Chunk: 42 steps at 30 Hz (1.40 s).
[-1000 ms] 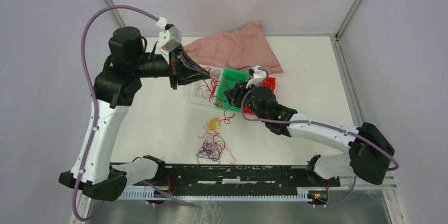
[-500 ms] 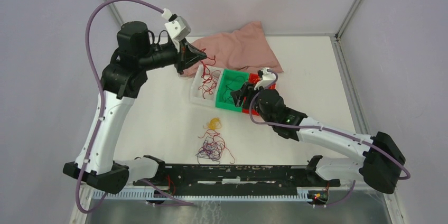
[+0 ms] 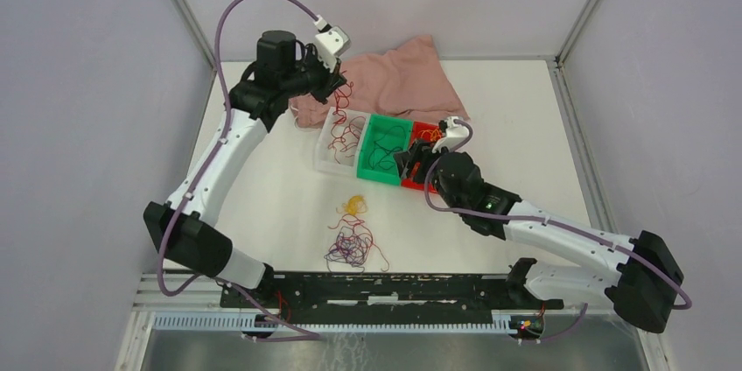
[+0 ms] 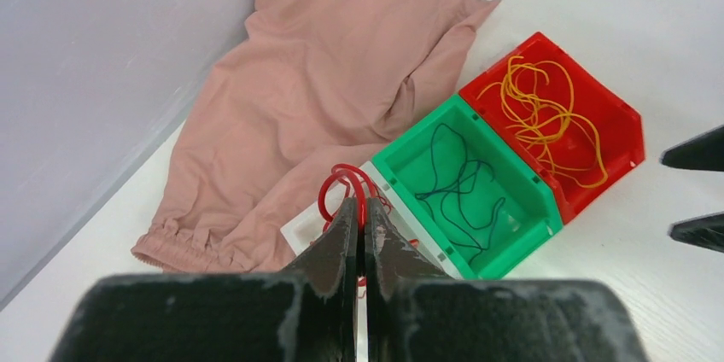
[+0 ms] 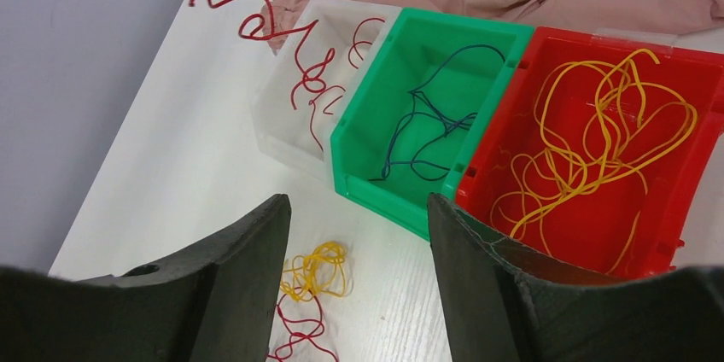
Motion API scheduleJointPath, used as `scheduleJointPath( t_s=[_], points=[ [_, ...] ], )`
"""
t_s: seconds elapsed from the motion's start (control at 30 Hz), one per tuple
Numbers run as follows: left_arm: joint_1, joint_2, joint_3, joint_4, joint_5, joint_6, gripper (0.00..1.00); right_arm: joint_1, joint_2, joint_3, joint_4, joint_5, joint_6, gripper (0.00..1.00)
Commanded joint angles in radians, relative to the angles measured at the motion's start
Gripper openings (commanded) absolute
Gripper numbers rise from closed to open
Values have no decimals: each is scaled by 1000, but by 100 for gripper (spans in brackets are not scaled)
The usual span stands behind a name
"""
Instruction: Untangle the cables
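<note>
My left gripper (image 4: 359, 201) is shut on a red cable (image 4: 340, 184), held high above the clear white bin (image 3: 325, 157). The strand (image 5: 256, 25) hangs down in curls into that bin (image 5: 286, 136). The green bin (image 5: 376, 195) holds dark blue cables (image 5: 423, 127), and the red bin (image 5: 580, 230) holds orange-yellow ones (image 5: 598, 136). A tangled clump of red and purple cables (image 3: 353, 247) lies on the table, with a small yellow bunch (image 3: 354, 205) beside it. My right gripper (image 5: 357, 201) hovers open and empty near the red bin's front, beside the green bin.
A pink cloth (image 3: 398, 80) lies crumpled behind the three bins, against the back wall. The enclosure walls stand close to the left arm (image 3: 262, 95). A black rail (image 3: 385, 288) runs along the near edge.
The left gripper has moved the red cable down and back toward the pink cloth. The right gripper has opened wider and drawn back rightward from the green bin.
</note>
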State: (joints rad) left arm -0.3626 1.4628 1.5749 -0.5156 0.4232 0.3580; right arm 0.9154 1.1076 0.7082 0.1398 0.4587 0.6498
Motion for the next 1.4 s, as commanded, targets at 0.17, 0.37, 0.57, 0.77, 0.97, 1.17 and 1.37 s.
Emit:
scheduleJointPath(
  t_s=[0.17,0.37,0.57,0.77,0.97,1.17,1.37],
  points=[
    [-3,88,-102,196,-15,33,3,-1,-47,-16,9,53,-35,67],
    [-3,127,-216,218,-54,97,3,-1,-52,-12,11,59,-64,67],
    [8,249,-166,114,-89,150,5,-1,-50,-6,10,59,-74,68],
    [17,312,-204,160,-113,166,3,-3,-33,-10,14,56,-67,70],
    [21,319,-289,271,-129,169,3,-6,-13,-2,15,50,-67,70],
    [19,358,-321,329,-141,167,3,-10,-2,-5,23,43,-66,70],
    [14,393,-342,389,-155,179,5,-19,16,-7,48,-6,-61,71]
  ],
)
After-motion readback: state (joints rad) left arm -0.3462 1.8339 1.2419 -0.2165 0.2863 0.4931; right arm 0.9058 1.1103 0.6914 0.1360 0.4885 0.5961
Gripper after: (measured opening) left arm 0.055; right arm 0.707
